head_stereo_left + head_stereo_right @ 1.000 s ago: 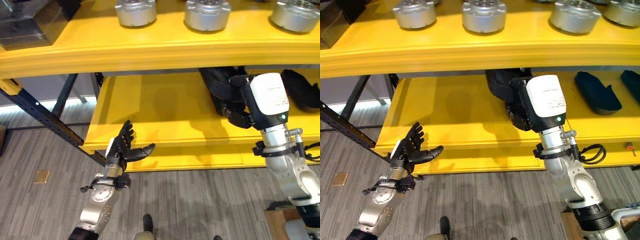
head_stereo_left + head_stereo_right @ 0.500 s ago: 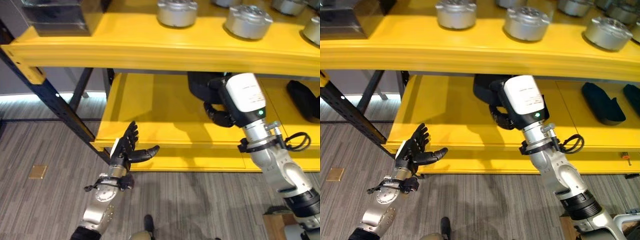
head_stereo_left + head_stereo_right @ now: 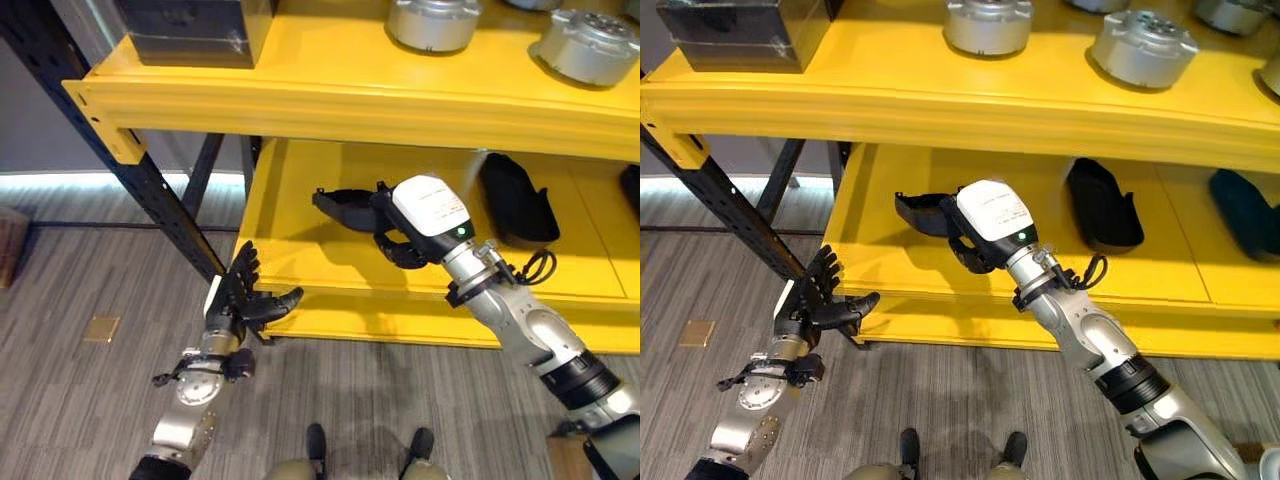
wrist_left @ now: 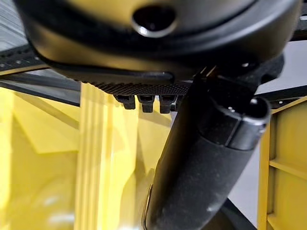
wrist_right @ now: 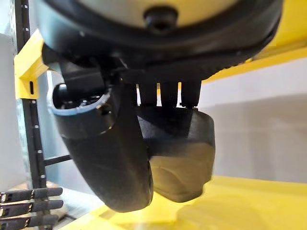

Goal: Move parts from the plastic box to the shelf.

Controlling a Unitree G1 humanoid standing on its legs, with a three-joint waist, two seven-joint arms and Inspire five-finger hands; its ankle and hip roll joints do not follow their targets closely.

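My right hand is shut on a black moulded part, reaching in over the yellow lower shelf. The part sticks out to the left of the hand, near the shelf's left end. In the right wrist view the thumb and fingers clamp the part. Whether the part touches the shelf I cannot tell. My left hand is open, fingers spread, in front of the shelf's lower edge, holding nothing.
Another black part lies further right on the lower shelf, and a third beyond it. Silver round parts and a dark box stand on the upper shelf. A dark slanted rack post stands left.
The whole view has shifted. The right hand keeps its hold, and the black part now shows left of the hand instead of behind it.
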